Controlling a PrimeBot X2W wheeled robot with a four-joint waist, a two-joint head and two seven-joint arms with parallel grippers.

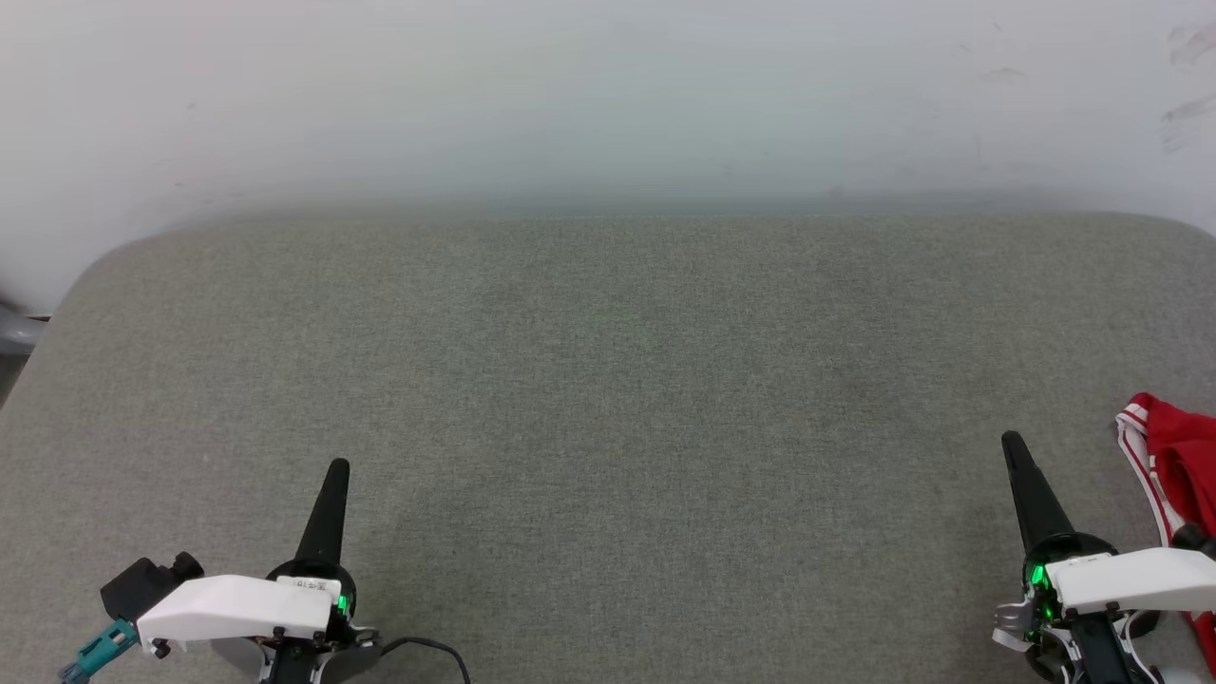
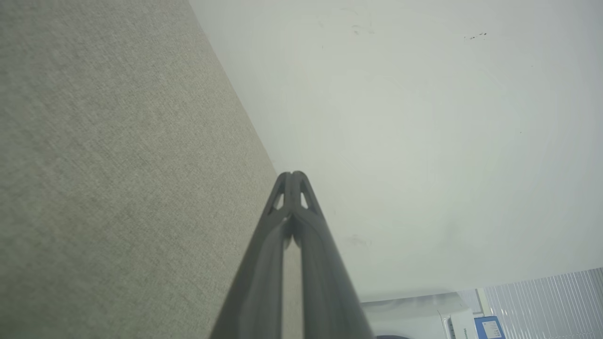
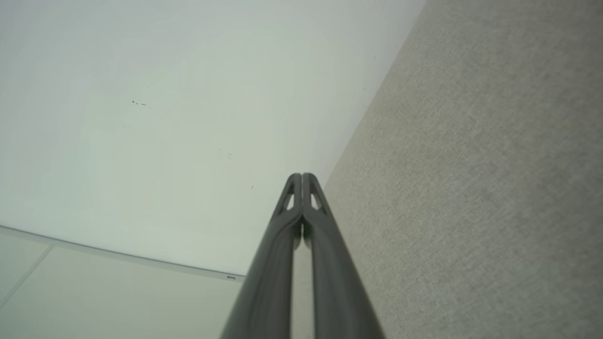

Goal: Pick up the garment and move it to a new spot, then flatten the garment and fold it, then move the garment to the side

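While both arms hang low over the grey fabric-covered surface [image 1: 608, 380], the left gripper [image 1: 337, 467] has its two dark fingers pressed together into one point, holding nothing, and the right gripper [image 1: 1013, 440] is closed and empty in the same way. The garment [image 1: 1183, 461] lies bunched just off the outer side of the right gripper, level with its fingers and cut off by the picture's edge. Red cloth with red-and-white striped trim shows, and its lower part passes behind that wrist's white housing [image 1: 1130, 579]; whether cloth and arm touch cannot be told. Ahead of both fingertips the surface runs on to a pale wall [image 1: 608, 95], scuffed with a few dark marks on the right gripper's side. A black cable [image 1: 432, 651] loops from the left gripper's base toward the inner side, and a teal connector [image 1: 95, 654] sticks out on its outer side. Far ahead and outward of the left gripper, a grey rounded object [image 1: 14, 332] sits past the surface's corner. The left wrist view catches slatted blinds [image 2: 556, 301] and a blue-labelled box [image 2: 490, 327] to one side of the fingers.
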